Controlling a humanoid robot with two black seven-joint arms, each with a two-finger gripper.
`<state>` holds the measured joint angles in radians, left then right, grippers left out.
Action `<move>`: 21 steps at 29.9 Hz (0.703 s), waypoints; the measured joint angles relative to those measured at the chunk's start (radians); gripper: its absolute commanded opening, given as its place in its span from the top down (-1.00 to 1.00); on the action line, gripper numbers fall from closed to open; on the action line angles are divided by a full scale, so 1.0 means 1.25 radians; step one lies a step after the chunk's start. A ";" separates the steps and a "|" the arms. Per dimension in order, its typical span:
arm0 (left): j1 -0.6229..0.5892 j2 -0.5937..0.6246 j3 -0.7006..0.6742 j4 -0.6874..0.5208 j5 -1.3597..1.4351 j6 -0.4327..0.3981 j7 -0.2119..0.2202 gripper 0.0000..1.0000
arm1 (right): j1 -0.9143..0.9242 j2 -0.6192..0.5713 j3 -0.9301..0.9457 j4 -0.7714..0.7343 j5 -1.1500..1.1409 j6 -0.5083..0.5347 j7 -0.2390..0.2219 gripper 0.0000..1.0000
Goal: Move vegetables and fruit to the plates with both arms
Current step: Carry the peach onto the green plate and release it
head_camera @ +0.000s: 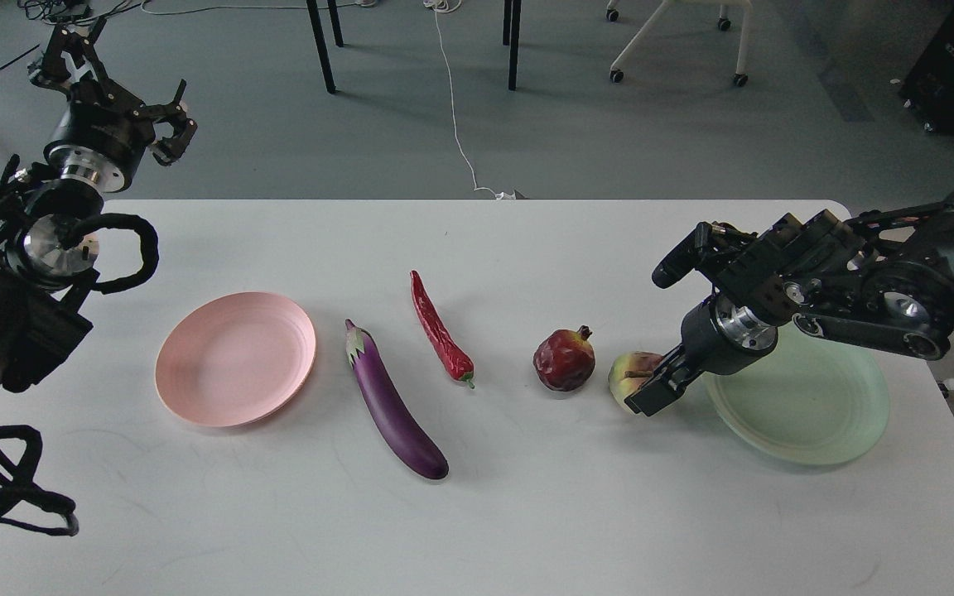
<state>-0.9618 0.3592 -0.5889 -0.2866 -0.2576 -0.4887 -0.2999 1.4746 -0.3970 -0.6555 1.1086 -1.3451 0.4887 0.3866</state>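
A white counter [477,530] seen from my head, looking down. Across its middle, from my left to my right, lie a pink plate [235,358], an eggplant [394,410], a chili [441,331], a pomegranate [564,359], a peach [633,370] and a green plate [808,414].

My right fingers [651,389] reach down at the peach from the right, set against its near right side. They hide that side, so I cannot tell whether they are clenched on it or only touching. The peach sits on the counter, close to the pomegranate and just beside the green plate's rim. My right arm crosses above that plate.

My left fingers [164,124] are raised beyond the counter's far left corner, spread apart and grasping nothing, well away from the pink plate.

Risks, as I judge them:
- The peach is round. A grip on one side only could squeeze it out, and it would likely roll into the pomegranate.
- A low carry could catch the green plate's rim and push the plate toward the right edge of the counter.
- The eggplant and chili lie slanted and near each other. My left fingers, coming for one, could nudge the other.
- The glossy eggplant, gripped off its middle, may tip or slide.
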 measured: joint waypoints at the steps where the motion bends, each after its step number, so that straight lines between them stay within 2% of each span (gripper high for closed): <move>1: 0.001 0.000 0.000 0.000 0.000 0.000 -0.003 -0.97 | -0.002 0.001 0.000 -0.002 0.000 0.000 0.000 -0.75; 5: 0.004 -0.001 0.000 0.000 0.000 0.000 -0.007 -0.97 | -0.007 0.009 0.001 -0.014 0.000 0.000 -0.001 -0.67; 15: 0.006 0.000 0.000 0.000 0.000 0.000 -0.009 -0.97 | -0.017 0.018 0.011 -0.031 0.003 0.000 -0.001 -0.07; 21: 0.006 -0.001 0.000 0.000 0.000 0.000 -0.009 -0.97 | 0.024 0.006 0.013 0.009 0.011 0.000 -0.002 -0.04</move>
<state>-0.9541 0.3585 -0.5887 -0.2868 -0.2577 -0.4887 -0.3112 1.5049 -0.3899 -0.6396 1.1197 -1.3316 0.4887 0.3843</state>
